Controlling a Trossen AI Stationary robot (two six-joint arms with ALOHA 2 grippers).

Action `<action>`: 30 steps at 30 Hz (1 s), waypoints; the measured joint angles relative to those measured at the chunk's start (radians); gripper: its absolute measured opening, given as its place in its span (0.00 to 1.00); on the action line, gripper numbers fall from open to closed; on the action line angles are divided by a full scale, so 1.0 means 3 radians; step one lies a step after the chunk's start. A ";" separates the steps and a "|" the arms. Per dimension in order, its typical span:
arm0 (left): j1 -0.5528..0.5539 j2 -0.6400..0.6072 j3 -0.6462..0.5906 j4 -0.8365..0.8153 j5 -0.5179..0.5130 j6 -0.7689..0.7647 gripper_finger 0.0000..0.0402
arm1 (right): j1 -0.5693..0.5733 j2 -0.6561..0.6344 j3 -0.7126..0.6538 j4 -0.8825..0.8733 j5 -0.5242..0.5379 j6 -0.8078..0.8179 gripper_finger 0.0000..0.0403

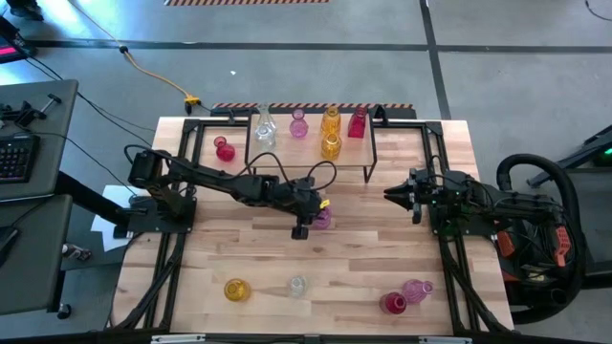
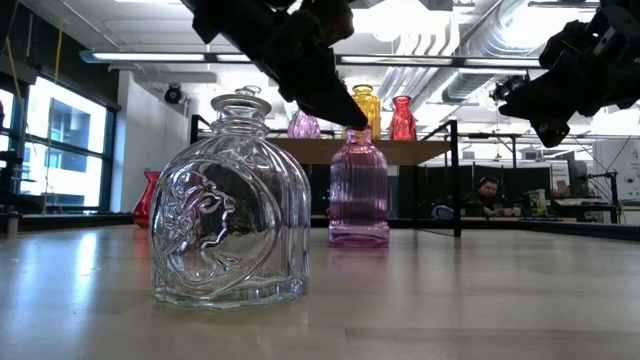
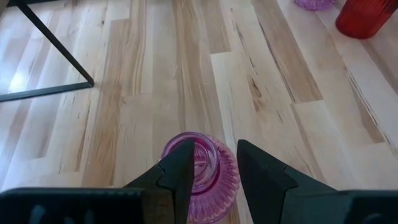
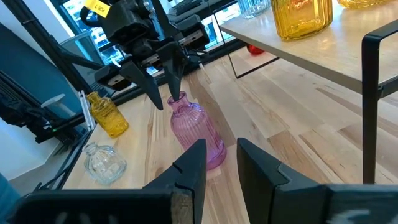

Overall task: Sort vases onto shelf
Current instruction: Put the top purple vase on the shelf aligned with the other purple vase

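Note:
A ribbed pink vase [image 4: 196,134] stands upright on the tabletop, on the near side of the shelf [image 1: 287,153]. My left gripper [image 4: 168,99] is closing on its neck and reaches in from the table's left. The low wooden shelf at the far middle carries several vases: a clear one [image 1: 263,129], a pink one [image 1: 298,124], two amber ones [image 1: 331,145] and a red one [image 1: 358,122]. My right gripper [image 1: 390,194] hangs at the table's right, level and pointing at the pink vase. There is a narrow gap between its fingers and nothing in it. My left gripper is about to pinch the pink vase's narrow neck [image 4: 178,102], just under the mouth, between its two fingers. The fingers slant down from above and from the table's left. The vase stays upright with its base [image 2: 358,238] on the table.
A red vase [image 1: 224,148] stands on the table left of the shelf. Along the near edge are an amber vase [image 1: 236,290], a clear one [image 1: 297,285], a red one [image 1: 393,304] and a pink one [image 1: 416,290]. The shelf's black wire legs [image 4: 370,93] stand near the vase at my left gripper.

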 joint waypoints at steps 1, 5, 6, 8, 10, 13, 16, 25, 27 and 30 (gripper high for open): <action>0.0004 0.0001 -0.0001 0.0003 -0.0005 0.0000 0.28 | 0.0000 0.0000 0.0000 0.0000 -0.0001 0.0000 0.17; 0.0009 0.0003 -0.0001 -0.0004 -0.0017 0.0003 0.28 | 0.0000 0.0000 0.0000 0.0000 0.0000 0.0000 0.17; 0.0009 0.0003 -0.0001 -0.0011 -0.0024 0.0003 0.28 | -0.0001 0.0000 0.0000 0.0000 0.0000 0.0000 0.17; 0.0008 0.0003 -0.0001 -0.0025 -0.0067 0.0004 0.26 | 0.0000 0.0000 0.0000 0.0000 0.0000 -0.0001 0.17; 0.0009 0.0003 0.0000 -0.0046 -0.0094 0.0004 0.22 | 0.0000 0.0001 0.0000 0.0000 0.0000 0.0000 0.17; 0.0010 0.0001 0.0001 -0.0089 -0.0160 0.0003 0.15 | 0.0000 0.0000 0.0000 0.0000 -0.0001 0.0000 0.17; 0.0012 0.0000 0.0001 -0.0114 -0.0169 0.0001 0.09 | 0.0000 0.0000 0.0000 -0.0001 0.0000 0.0000 0.17; 0.0023 -0.0001 0.0017 -0.0156 -0.0171 0.0000 0.02 | 0.0000 0.0000 0.0000 -0.0001 0.0000 -0.0001 0.17; 0.0023 0.0002 0.0117 -0.0321 -0.0180 0.0001 0.01 | -0.0001 0.0001 0.0000 -0.0001 0.0000 0.0000 0.17; 0.0023 0.0012 0.0273 -0.0588 -0.0228 0.0102 0.01 | -0.0001 0.0000 0.0000 -0.0001 -0.0001 0.0000 0.17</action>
